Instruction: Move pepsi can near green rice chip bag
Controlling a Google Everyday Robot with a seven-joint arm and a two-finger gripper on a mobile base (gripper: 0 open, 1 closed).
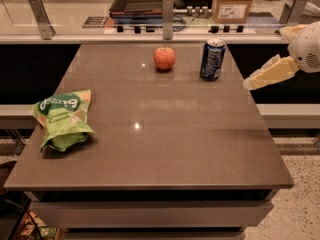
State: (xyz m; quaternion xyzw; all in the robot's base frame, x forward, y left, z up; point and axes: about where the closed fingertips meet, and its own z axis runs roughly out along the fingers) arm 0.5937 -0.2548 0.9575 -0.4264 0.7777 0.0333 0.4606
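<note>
The pepsi can is dark blue with a silver top and stands upright at the far right of the brown table. The green rice chip bag lies flat near the table's left edge, far from the can. My gripper is cream-coloured and hangs just off the table's right edge. It is to the right of the can and a little nearer the camera, apart from it, and holds nothing that I can see.
A red-orange apple sits just left of the can at the far side of the table. A counter with metal posts, a dark tray and a cardboard box runs behind the table.
</note>
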